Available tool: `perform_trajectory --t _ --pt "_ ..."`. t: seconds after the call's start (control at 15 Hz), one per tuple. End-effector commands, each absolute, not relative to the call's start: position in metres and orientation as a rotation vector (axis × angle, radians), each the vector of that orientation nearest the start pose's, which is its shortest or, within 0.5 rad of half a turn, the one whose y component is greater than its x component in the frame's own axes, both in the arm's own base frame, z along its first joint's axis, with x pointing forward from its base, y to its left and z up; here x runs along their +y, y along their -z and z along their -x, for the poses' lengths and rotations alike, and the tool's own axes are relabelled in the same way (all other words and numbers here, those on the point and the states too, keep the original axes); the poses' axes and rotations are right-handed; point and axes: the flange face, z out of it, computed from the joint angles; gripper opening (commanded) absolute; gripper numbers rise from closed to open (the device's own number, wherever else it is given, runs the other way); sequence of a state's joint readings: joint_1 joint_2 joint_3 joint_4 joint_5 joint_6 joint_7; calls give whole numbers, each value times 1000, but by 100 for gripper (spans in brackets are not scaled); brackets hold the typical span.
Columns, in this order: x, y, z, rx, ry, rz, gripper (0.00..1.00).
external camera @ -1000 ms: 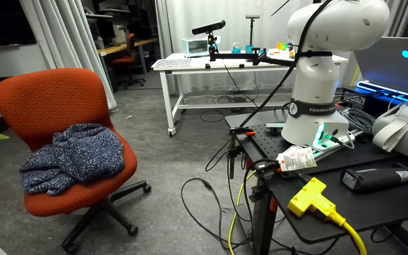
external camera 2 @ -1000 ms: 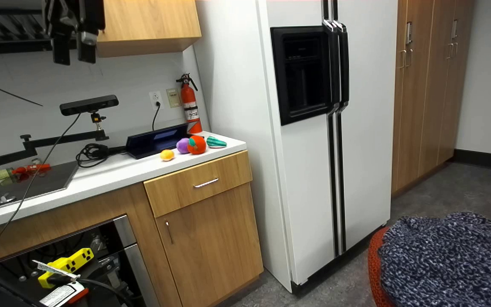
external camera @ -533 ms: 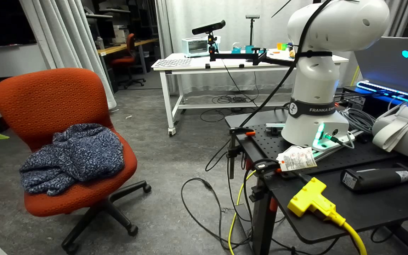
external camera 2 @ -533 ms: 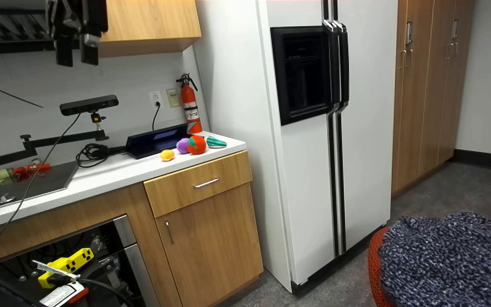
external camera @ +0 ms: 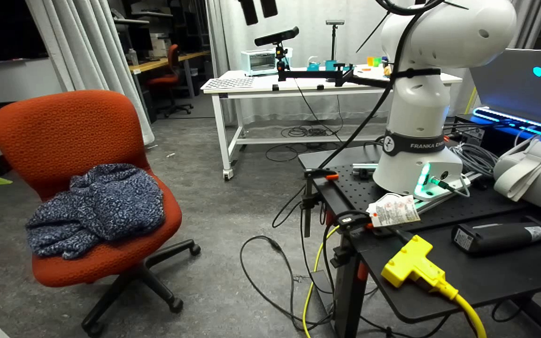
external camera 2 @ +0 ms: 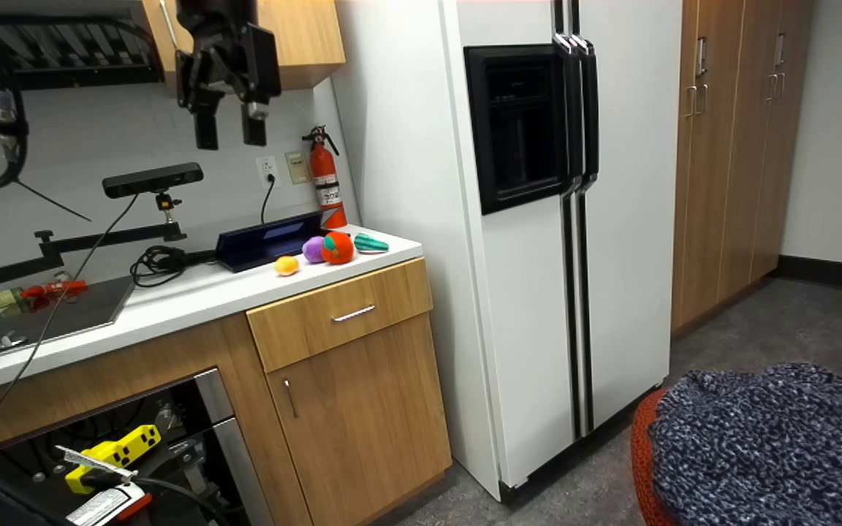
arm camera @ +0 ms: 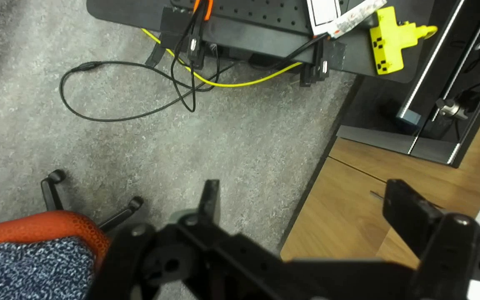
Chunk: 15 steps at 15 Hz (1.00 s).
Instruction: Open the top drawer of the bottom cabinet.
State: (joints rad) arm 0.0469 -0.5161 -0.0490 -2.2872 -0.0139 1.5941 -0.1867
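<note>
Black tool (external camera 2: 230, 134) has spread fingers (external camera 2: 253, 130) in an exterior view; mid-frame, the wood top drawer (external camera 2: 339, 305) has a silver handle (external camera 2: 354, 313); upper left, the tool points downward.

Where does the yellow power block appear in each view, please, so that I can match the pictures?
In an exterior view: the yellow power block is at lower right, on the black table.
In an exterior view: the yellow power block is at lower left.
In the wrist view: the yellow power block is at upper right.
Shared landmark: the speckled cloth on the orange chair.
</note>
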Motion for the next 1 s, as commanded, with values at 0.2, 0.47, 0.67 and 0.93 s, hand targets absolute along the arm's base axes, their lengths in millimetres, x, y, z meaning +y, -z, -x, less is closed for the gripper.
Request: perform_trajectory --t 0.2,0.47,0.67,0.93 --pt "22 -509 -460 -380 -182 3166 100" --pt "46 -513 -484 -445 -111 3157 100" --pt "39 -500 -477 -433 -160 3143 100" --pt "32 -494 -476 -430 -191 3151 100"
